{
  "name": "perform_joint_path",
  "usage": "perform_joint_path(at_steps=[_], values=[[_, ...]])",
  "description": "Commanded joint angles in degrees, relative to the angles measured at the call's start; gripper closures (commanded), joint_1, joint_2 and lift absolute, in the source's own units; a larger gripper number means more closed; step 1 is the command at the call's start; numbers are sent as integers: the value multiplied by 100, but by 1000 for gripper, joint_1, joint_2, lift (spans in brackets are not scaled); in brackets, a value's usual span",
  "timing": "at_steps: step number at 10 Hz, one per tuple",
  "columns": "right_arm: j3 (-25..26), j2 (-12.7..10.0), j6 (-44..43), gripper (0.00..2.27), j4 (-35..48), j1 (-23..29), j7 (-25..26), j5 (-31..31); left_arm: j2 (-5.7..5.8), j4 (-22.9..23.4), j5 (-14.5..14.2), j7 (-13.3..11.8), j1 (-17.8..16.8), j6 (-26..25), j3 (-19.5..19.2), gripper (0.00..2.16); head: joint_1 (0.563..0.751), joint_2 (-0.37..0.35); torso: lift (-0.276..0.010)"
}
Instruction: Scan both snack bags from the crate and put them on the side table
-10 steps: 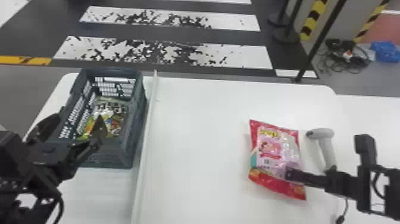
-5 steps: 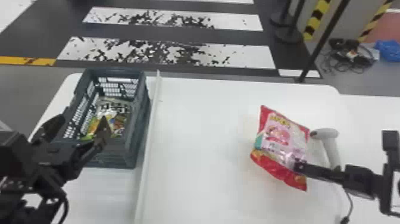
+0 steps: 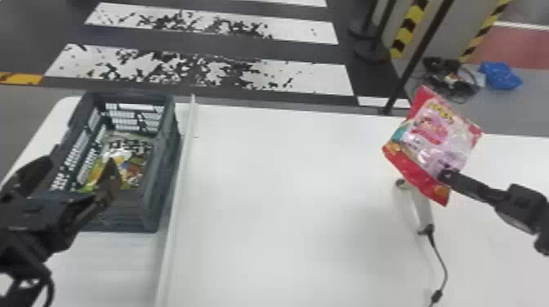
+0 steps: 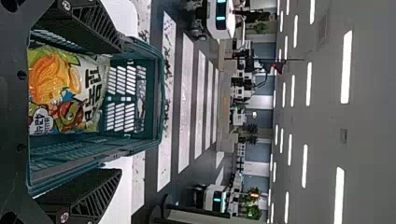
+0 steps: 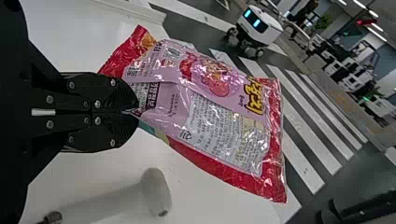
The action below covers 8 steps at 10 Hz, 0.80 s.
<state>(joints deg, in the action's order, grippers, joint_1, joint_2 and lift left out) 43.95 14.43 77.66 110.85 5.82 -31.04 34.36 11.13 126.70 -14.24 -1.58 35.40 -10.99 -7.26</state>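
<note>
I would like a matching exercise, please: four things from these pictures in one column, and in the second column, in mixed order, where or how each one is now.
Things:
1. pink-and-red bag
2. yellow-and-green bag
3. scanner
4. left hand

Places and states:
A. open and empty
B. lying directly on the white table
C. gripped by the right hand
D. inside the crate

Right pairs: 1-C, 2-D, 3-B, 4-A
</note>
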Motion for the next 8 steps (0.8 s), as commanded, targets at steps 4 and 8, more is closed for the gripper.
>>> perform_joint_path(at_steps=[4,8], values=[[377,323,-2408,2256,-1953,-662,977,-721,-6,13,0,0,37,13,-65,87,695,-320,-87],[52,789,-4008,2253,-3676,-934,2393,-1450,-15,13,9,0,20,-4,-38,87,695,-350,-87]])
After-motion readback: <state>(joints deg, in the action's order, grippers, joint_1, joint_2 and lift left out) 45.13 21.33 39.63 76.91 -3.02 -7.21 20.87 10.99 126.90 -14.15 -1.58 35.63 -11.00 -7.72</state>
